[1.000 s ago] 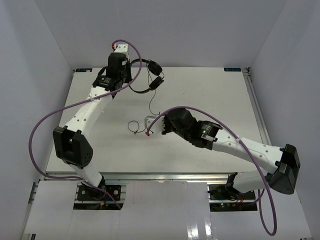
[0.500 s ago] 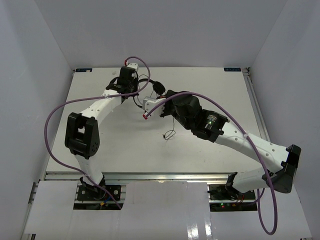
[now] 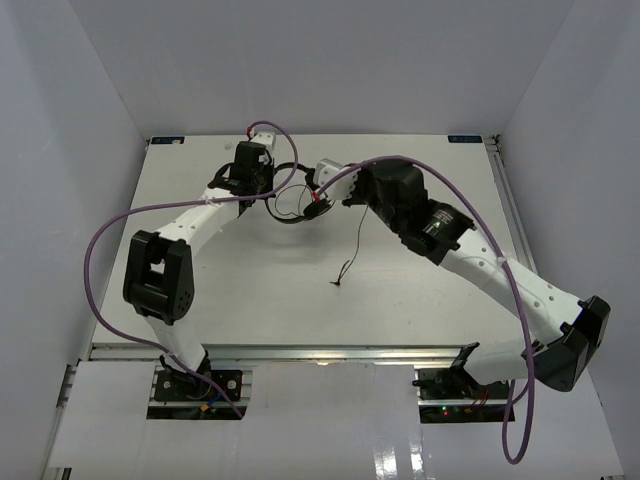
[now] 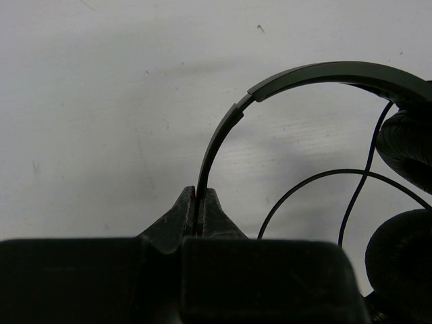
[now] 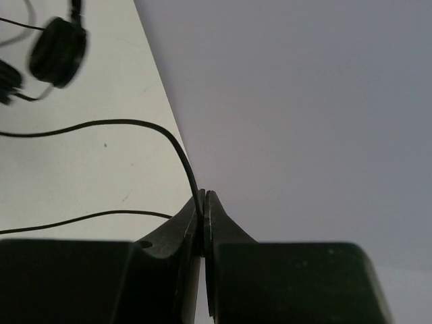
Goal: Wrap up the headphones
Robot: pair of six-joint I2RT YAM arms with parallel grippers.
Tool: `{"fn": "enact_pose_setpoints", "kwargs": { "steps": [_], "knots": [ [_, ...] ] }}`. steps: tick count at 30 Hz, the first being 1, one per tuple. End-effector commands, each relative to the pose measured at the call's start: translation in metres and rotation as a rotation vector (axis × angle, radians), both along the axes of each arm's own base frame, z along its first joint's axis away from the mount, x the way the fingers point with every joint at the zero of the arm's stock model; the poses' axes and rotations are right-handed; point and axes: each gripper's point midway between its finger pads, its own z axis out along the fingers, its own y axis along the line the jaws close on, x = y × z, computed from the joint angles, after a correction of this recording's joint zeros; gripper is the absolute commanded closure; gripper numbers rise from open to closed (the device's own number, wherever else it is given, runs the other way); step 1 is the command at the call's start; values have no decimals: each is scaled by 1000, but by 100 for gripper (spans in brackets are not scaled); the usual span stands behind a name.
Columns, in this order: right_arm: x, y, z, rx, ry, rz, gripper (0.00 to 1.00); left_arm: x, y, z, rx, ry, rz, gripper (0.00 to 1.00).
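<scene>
Headphones (image 4: 405,145), headband (image 4: 219,135) clamped in left claw (image 4: 200,200), cord (image 5: 115,121) pinched in right claw (image 5: 204,206)

Left fingers (image 4: 177,219) tight around the thin headband (image 4: 219,135) of the headphones (image 4: 324,69), earcups (image 4: 405,145) and looping cord (image 4: 337,171) at right

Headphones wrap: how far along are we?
Done: both grips are set. Left fingers pinch the headband, right fingers pinch the cord. In hand: a loop of cord lies by the earcups, no tight turns visible. Left: the cord's tail and plug trail loose across the table.
</scene>
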Motion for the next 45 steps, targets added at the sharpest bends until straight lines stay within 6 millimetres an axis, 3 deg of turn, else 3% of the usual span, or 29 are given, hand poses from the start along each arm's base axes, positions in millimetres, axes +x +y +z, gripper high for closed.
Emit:
{"fn": "enact_pose_setpoints", "kwargs": {
  "steps": [1, 8, 12, 17, 21, 23, 28, 32, 35, 40, 45],
  "knots": [
    [14, -29, 69, 211, -99, -29, 92, -24, -6, 37, -31, -94, -122, 100],
    [41, -47, 95, 321, -173, -95, 92, -68, 5, 21, -3, -32, -170, 100],
    [70, -63, 107, 416, -241, -174, 92, -97, -3, 15, -49, 31, -241, 100],
    [93, -69, 109, 508, -269, -232, 92, -142, -25, 8, -83, 108, -344, 100],
    [119, -76, 95, 566, -243, -303, 92, -184, -38, 14, -134, 132, -417, 100],
    [132, -85, 80, 574, -218, -344, 92, -197, -39, 28, -167, 113, -426, 100],
    [157, -113, 25, 561, -116, -418, 92, -217, -30, 92, -233, 4, -415, 100],
    [164, -130, -9, 572, -45, -457, 92, -216, -17, 157, -243, -109, -348, 100],
    [167, -142, -34, 567, 15, -483, 92, -216, -9, 188, -254, -155, -300, 100],
    [165, -131, -76, 571, 152, -453, 92, -209, -10, 252, -334, -261, -265, 100],
    [144, -83, -107, 678, 406, -278, 92, -200, -24, 299, -451, -323, -266, 100]
  ]
}}
